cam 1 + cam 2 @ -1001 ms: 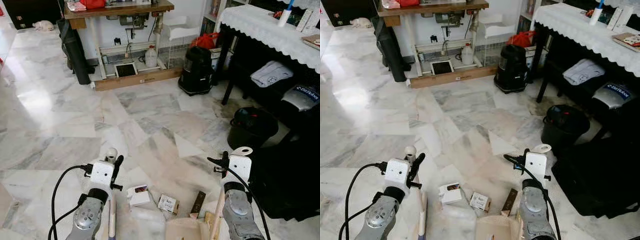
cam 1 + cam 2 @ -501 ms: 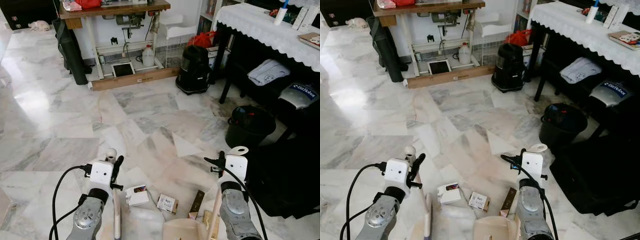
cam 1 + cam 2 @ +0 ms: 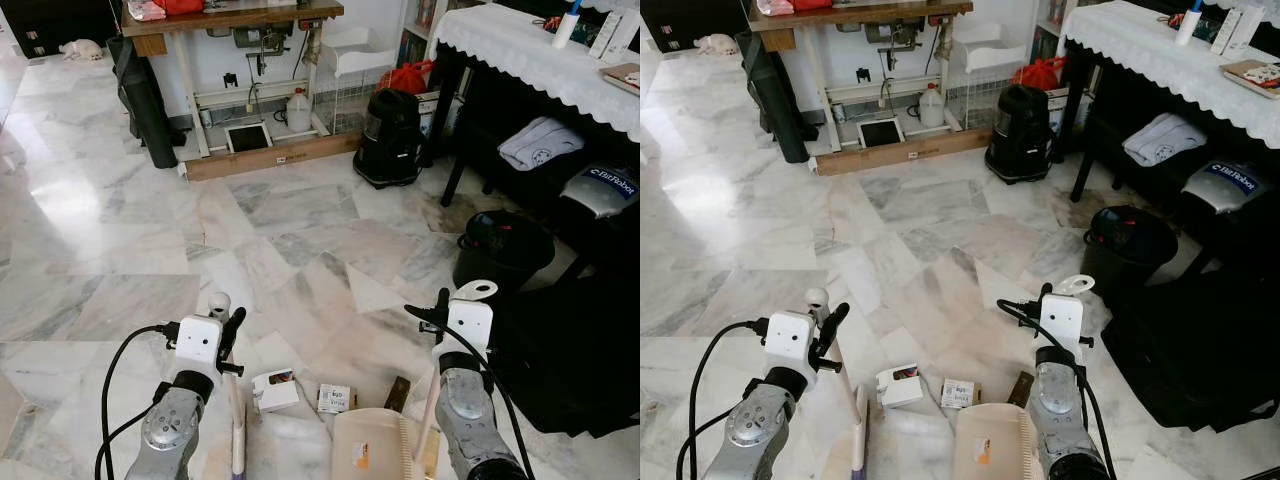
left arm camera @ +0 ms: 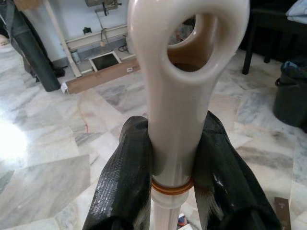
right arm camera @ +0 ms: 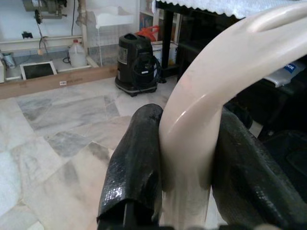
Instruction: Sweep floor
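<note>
L tool [image 3: 822,318] grips broom handle [image 3: 845,375]; R tool [image 3: 1060,297] grips dustpan [image 3: 988,445]; boxes [image 3: 899,384] betw.

- Floor [image 3: 120,230] — polished marble, glossy, grey-veined.
- Broom handle [image 4: 180,91] — smooth, shiny cream plastic.
- Dustpan [image 3: 365,450] — shiny beige plastic.
- Tablecloth [image 3: 530,50] — white lace cloth.
- Gripper fingers [image 4: 127,187] — textured black rubber.

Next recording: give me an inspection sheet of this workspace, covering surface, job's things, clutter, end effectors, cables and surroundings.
Surface: glossy grey-white marble floor.
Job's things: cream plastic broom handle; cream plastic dustpan on the floor by the litter.
Clutter: small white cardboard box, small printed packet, dark flat strip.
End effectors: left end effector shut on the broom handle; right end effector shut on the cream dustpan handle.
Cables: black cable looping off the left wrist.
Surroundings: black canister vacuum, black bucket, lace-covered table.
</note>
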Available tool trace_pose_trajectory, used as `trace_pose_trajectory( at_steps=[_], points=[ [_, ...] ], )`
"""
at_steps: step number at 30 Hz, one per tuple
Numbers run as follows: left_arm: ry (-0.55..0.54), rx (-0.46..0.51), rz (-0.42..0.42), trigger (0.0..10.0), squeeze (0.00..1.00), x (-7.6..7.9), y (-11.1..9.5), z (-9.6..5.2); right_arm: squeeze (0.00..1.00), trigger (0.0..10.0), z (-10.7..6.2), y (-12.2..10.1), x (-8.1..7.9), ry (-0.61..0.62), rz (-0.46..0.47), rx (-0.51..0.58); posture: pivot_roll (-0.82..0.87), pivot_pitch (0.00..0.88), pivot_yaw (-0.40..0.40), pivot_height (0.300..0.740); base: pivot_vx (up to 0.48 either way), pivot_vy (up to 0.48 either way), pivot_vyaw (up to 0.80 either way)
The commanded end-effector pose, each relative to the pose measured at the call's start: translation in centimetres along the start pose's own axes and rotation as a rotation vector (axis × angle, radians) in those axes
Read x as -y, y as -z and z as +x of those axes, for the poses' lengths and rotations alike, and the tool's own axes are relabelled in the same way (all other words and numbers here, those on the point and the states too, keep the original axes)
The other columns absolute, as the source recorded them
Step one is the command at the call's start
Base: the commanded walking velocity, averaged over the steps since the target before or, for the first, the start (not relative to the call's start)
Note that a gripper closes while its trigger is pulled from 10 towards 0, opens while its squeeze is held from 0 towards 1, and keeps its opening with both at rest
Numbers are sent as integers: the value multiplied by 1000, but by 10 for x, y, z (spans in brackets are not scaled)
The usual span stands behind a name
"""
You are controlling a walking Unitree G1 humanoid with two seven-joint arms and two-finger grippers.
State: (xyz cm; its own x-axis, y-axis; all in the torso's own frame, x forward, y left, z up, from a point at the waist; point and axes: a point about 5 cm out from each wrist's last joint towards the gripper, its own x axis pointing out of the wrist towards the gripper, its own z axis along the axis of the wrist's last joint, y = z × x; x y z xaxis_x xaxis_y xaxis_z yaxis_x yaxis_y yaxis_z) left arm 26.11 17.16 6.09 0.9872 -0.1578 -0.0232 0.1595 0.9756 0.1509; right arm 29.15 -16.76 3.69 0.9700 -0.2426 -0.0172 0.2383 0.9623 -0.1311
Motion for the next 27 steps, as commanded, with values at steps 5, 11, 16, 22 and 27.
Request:
trace_pose_trajectory(
  at_steps=[5, 11, 16, 22, 27],
  points=[
    [2, 19, 3, 10000, 0, -5, -7, 4, 0, 10000, 2, 0, -6, -21, -9, -2, 150, 27, 29, 740, 0, 0, 0],
    [-11, 24, -15, 10000, 0, -6, -9, 5, 0, 10000, 5, -4, -7, -23, -2, 17, 150, 28, 31, 740, 0, 0, 0],
    [-16, 28, -18, 10000, 0, -7, -10, 4, 0, 10000, 8, -6, -9, -27, -1, 24, 159, 32, 27, 740, 0, 0, 0],
    [-28, 37, -12, 10000, 0, -11, -12, 2, 0, 10000, 14, -14, -14, -39, -11, 42, 182, 46, 35, 740, 0, 0, 0],
    [-32, 44, -7, 10000, 0, -14, -14, 1, 0, 10000, 17, -15, -17, -52, -27, 42, 186, 52, 46, 740, 0, 0, 0]
  ],
)
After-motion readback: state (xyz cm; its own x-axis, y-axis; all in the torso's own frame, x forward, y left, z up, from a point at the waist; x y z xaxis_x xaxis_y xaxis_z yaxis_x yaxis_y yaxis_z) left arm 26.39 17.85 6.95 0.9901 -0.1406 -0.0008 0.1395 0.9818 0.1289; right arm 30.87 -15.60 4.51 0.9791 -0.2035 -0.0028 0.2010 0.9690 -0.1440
